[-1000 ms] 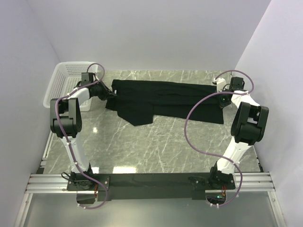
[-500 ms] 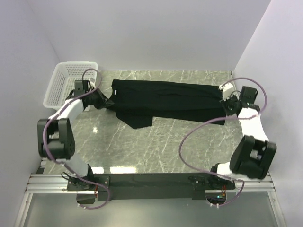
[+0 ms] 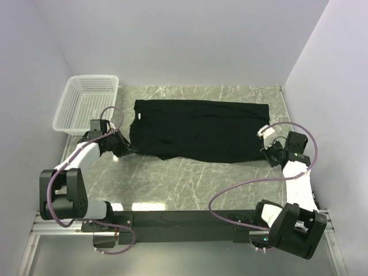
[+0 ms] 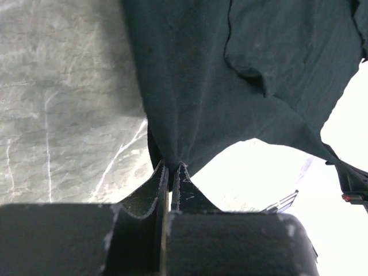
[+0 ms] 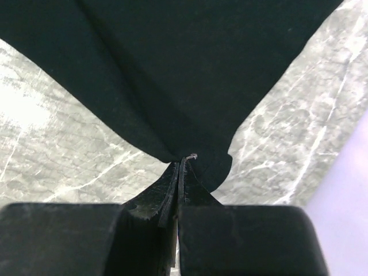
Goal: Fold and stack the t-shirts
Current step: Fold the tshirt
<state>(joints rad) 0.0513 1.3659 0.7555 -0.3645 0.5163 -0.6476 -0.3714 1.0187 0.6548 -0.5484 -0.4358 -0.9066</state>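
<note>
A black t-shirt (image 3: pixel 198 129) is spread wide across the far half of the marble worktop (image 3: pixel 190 184), its long side running left to right. Its far edge lies close to the worktop's far edge. Its left end stops just short of the white mesh basket (image 3: pixel 70 103), which stands in the far left corner.

The left arm (image 3: pixel 80 156) reaches low along the left edge. The left jaws are clamped tight on the shirt's near left corner. In the left wrist view the dark cloth (image 4: pixel 195 86) fans up and out from the pinch point, with a fold and a ragged hanging edge to the right, and grey marble (image 4: pixel 57 103) shows to the left.

The right arm (image 3: pixel 298 175) stands by the right edge. The right jaws are closed on the shirt's near right corner. In the right wrist view the cloth (image 5: pixel 172 69) narrows to a point between the pressed fingertips, a small lobe of fabric bulging just to the right of them, with the veined worktop (image 5: pixel 69 155) on both sides.

The shirt's near edge runs between the two pinched corners, bowing slightly toward the middle of the worktop. A purple cable (image 3: pixel 241 183) loops from each arm down to its base at the near edge.
</note>
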